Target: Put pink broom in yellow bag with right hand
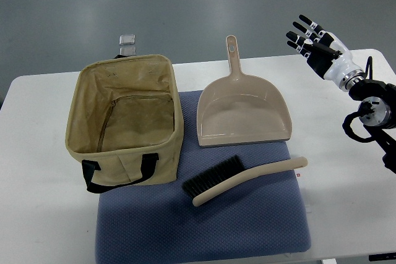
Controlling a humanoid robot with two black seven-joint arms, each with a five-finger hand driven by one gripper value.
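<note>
Right hand (pixel 314 42) hovers open; broom (pixel 242 179) lies beside bag (pixel 127 122).

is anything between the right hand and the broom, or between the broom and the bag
Nothing visible blocks either path. The right hand is raised at the far right with bare table toward the broom. The dustpan lies behind the broom, off the route to the open bag.
</note>
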